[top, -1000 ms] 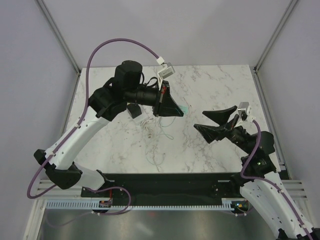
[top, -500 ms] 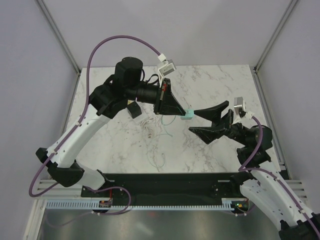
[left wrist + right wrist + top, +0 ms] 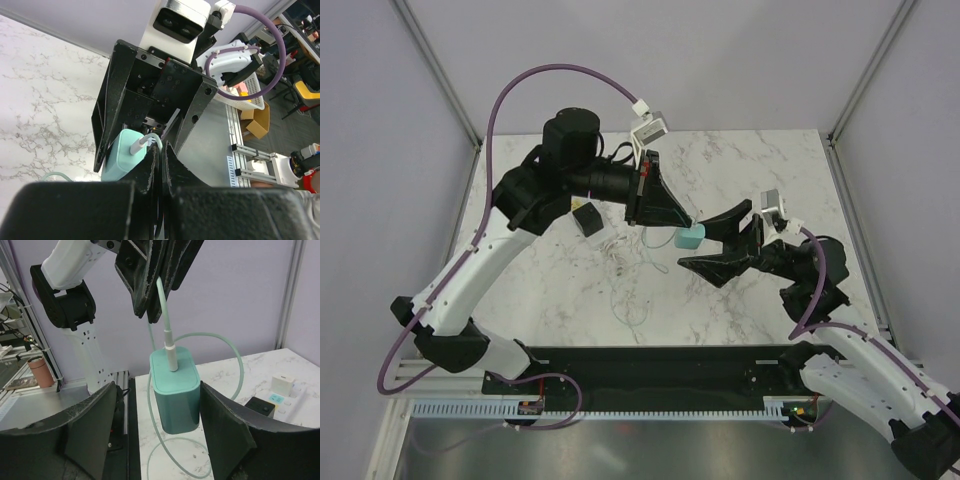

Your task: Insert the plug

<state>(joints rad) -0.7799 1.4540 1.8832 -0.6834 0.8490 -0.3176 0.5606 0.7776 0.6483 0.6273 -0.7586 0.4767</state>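
A mint-green charger block [image 3: 691, 237] hangs by its mint cable [image 3: 162, 305] from my left gripper [image 3: 682, 222], which is shut on the cable just above the plug end. In the left wrist view the charger [image 3: 124, 156] sits just past my closed left gripper [image 3: 161, 148]. My right gripper [image 3: 698, 246] is open, with one finger on each side of the charger. In the right wrist view the charger [image 3: 175, 390] hangs between my right gripper's [image 3: 157, 388] spread fingers, close to the right finger [image 3: 220, 425], above the marble table [image 3: 235, 375].
A black-and-white socket block [image 3: 588, 220] lies on the table left of the charger and shows at the right of the right wrist view [image 3: 272, 395]. Loose mint cable [image 3: 630, 300] loops over the table's middle. A black rail [image 3: 650, 360] runs along the near edge.
My right gripper has moved left and now straddles the charger. My left gripper has barely moved, keeping the hanging charger roughly in place.
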